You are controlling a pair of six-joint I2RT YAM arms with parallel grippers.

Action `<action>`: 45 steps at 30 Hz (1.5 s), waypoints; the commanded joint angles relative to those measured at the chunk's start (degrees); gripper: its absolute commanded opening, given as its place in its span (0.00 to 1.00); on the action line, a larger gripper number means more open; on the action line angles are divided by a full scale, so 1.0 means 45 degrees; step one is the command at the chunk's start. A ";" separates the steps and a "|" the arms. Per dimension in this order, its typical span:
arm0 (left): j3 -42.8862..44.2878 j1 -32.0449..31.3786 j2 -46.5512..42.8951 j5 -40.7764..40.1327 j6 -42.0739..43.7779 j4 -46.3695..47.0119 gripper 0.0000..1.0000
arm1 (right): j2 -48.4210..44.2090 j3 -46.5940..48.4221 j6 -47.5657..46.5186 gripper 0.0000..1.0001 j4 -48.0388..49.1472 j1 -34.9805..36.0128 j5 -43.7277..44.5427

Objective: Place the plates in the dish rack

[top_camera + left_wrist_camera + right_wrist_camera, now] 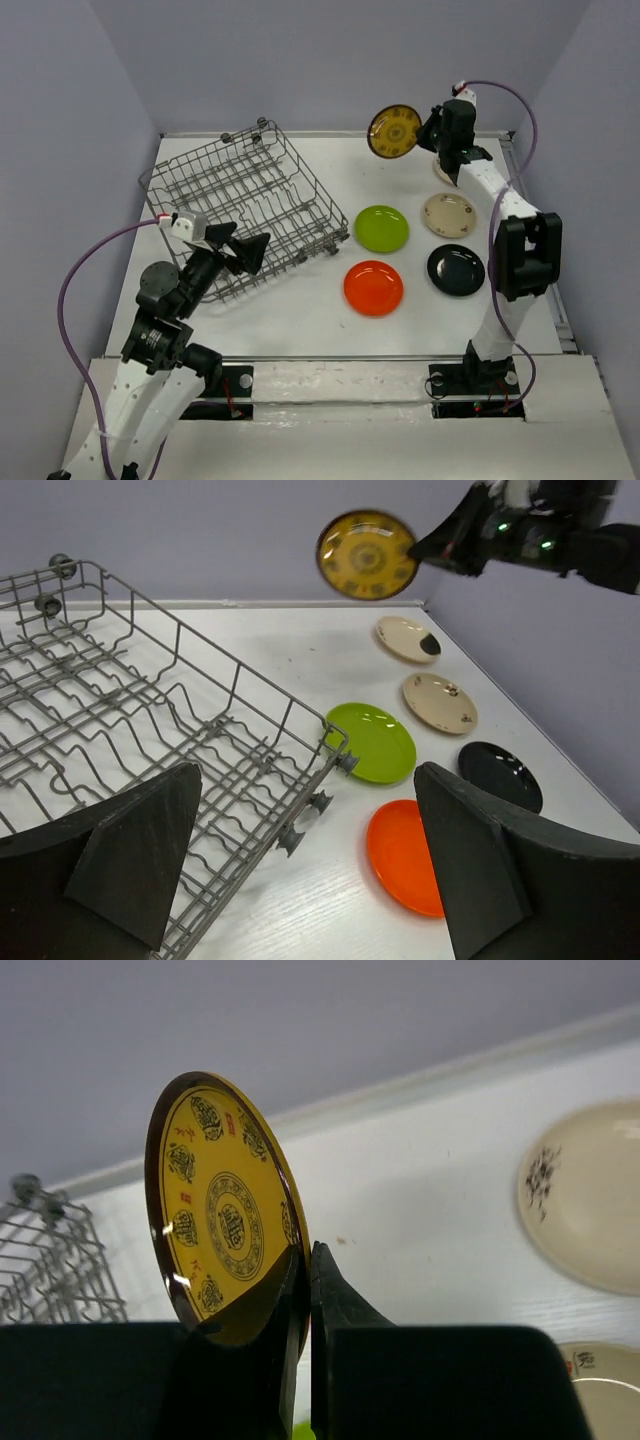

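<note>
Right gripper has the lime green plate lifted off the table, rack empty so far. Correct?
No. The right gripper is shut on the patterned gold plate; the lime green plate lies flat on the table. The right wrist view shows the grip. The dish rack is indeed empty.

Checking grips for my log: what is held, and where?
The right gripper pinches the round patterned dark-gold plate by its rim; the left gripper holds nothing.

A robot lab: white table [300,325] boxed by plain lilac walls [300,60], two cabled arms [505,250] bolted on.
</note>
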 commanded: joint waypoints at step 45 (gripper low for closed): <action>0.2116 -0.1318 -0.1498 -0.8694 -0.2555 -0.0717 0.89 | 0.5104 0.6918 -0.7128 0.07 0.5155 1.2920 1.2323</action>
